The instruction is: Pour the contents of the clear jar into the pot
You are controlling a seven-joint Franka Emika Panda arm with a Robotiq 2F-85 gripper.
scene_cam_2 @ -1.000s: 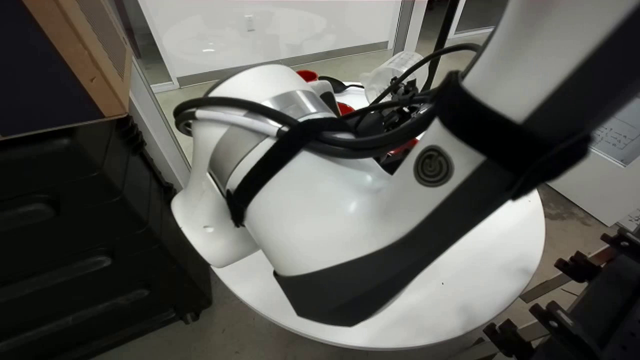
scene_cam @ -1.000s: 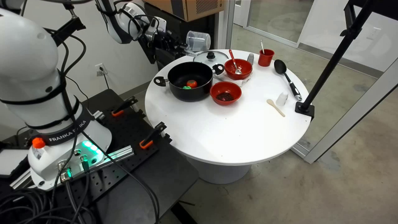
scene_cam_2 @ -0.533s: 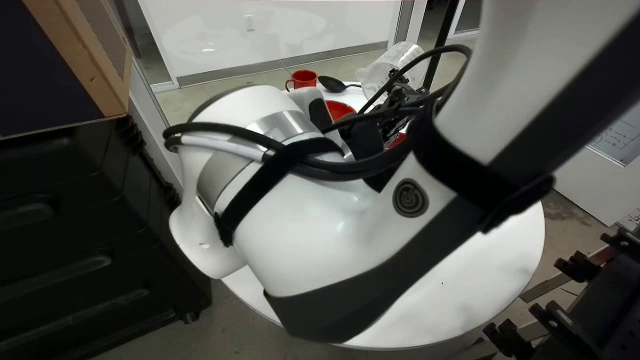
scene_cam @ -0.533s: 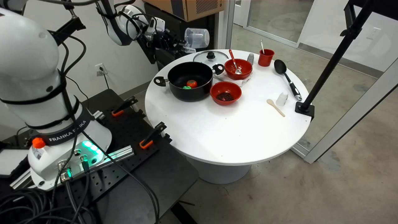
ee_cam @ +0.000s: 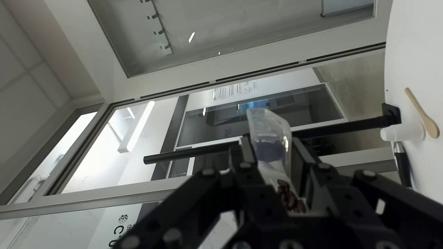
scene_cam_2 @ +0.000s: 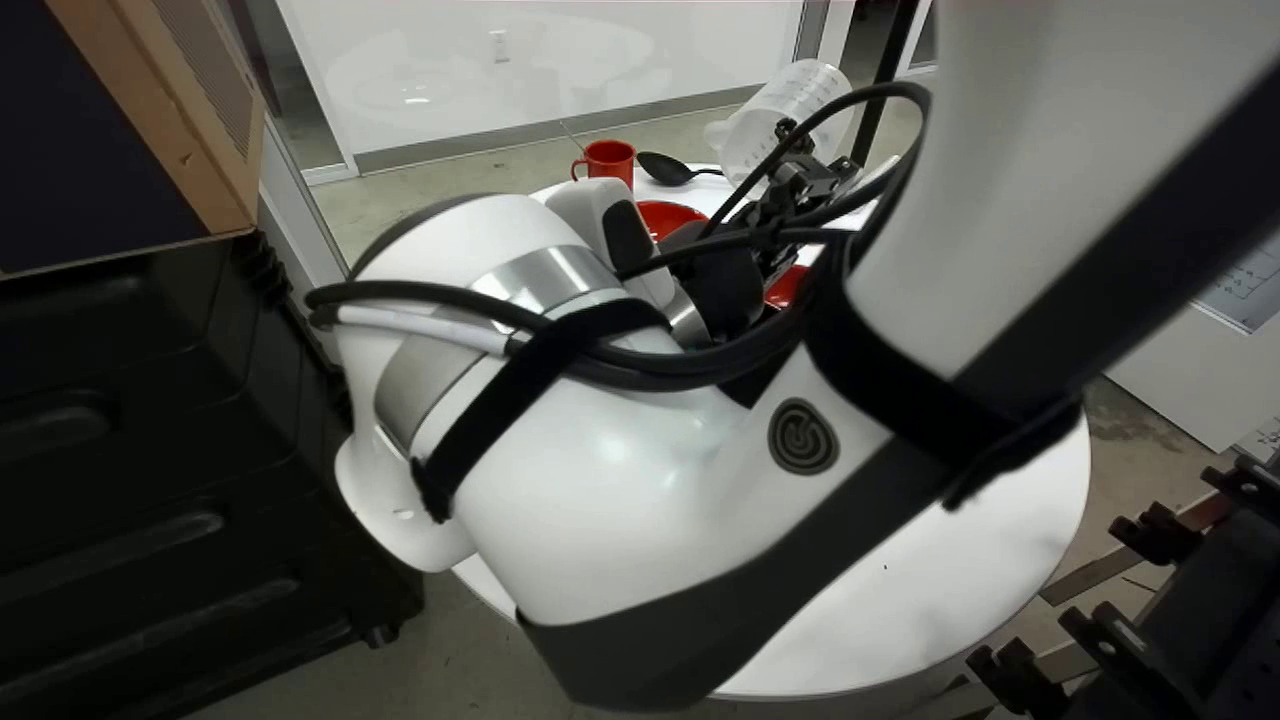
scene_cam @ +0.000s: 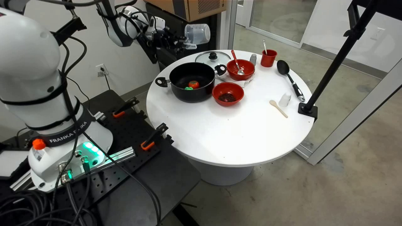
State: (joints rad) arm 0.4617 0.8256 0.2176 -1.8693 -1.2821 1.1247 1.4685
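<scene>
Glass partitions are seen behind a round white table set with cookware, and up in the air the clear measuring jug is held, appearing above the far rim of the black two-handled pot and the glass lid. By its clear handle it is gripped, the gripper clamped with its jaws narrow around the plastic. Now for what could be spoiled: the jug's exact place over the pot cannot be told, so if the mouth is off line, a pour could be sent onto the lid, the tabletop or the nearer red bowl, just beside the pot. Trouble could be brought by that slim handle, too; with only one side gripped, the jug might be rolled by its own weight and the aim lost. Brown contents can be made out through the plastic. And the lie of it: tipped over on its side, long axis close to level above the pot; in an exterior view the spouted lip appears to be pointed low and left, the base raised toward the upper right, though how steeply the mouth is dipped cannot be judged.
</scene>
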